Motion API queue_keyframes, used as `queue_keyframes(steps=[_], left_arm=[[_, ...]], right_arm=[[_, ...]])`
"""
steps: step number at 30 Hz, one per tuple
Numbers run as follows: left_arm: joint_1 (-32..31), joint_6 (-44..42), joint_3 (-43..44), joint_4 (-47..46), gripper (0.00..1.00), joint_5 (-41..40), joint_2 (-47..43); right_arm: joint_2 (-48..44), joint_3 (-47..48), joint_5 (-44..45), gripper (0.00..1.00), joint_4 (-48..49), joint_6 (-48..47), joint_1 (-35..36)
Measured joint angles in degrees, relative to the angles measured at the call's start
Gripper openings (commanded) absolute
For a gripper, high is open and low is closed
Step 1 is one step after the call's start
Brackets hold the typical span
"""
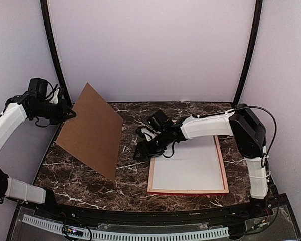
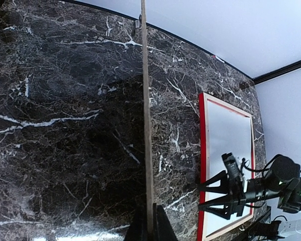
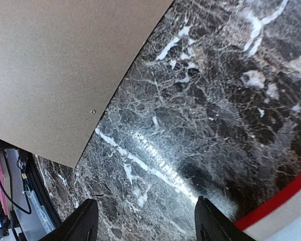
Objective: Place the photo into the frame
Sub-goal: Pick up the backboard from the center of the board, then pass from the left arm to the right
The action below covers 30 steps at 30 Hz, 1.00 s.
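Marble table [image 1: 80,175], left gripper [image 1: 67,114] clamped on raised brown board [image 1: 93,129]; right gripper [image 3: 145,213] spread wide, empty, beside frame [image 1: 190,192]

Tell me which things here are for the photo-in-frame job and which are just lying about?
For the job: red frame, white sheet inside it, brown board held up by the left end effector.
Just lying about: only the marble table underneath; I see no other loose things.

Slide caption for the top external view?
Left hand holds the brown backing board tilted over the marble table; right hand hovers open beside the flat-lying red frame.
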<state>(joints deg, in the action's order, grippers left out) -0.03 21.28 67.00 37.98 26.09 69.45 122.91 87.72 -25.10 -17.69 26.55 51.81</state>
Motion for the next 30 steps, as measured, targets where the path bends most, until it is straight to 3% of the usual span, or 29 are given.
queue_keyframes(steps=[8, 14, 17, 23, 30], left_arm=[[0.00, -3.96, 6.29, 9.03, 0.00, -0.74, 0.02], [0.00, -4.17, 7.13, 11.82, 0.09, 0.79, 0.07], [0.00, -4.04, 7.13, 11.65, 0.11, 2.54, 0.09], [-0.94, -2.89, 7.02, 10.08, 0.05, 5.18, 0.09], [-4.79, -0.87, 3.87, 7.02, 0.07, 5.66, 0.09]], right_arm=[[-5.95, -0.96, 1.05, 0.68, -1.84, -1.22, -2.40], [-6.03, -1.60, 1.33, 0.68, -2.62, -1.42, -2.86], [-6.03, -1.86, 1.33, 0.68, -2.99, -1.42, -2.86], [-6.03, -1.97, 1.38, 0.67, -3.04, -1.42, -2.86], [-5.73, -3.21, 0.28, 0.68, -1.42, -0.24, -2.73]])
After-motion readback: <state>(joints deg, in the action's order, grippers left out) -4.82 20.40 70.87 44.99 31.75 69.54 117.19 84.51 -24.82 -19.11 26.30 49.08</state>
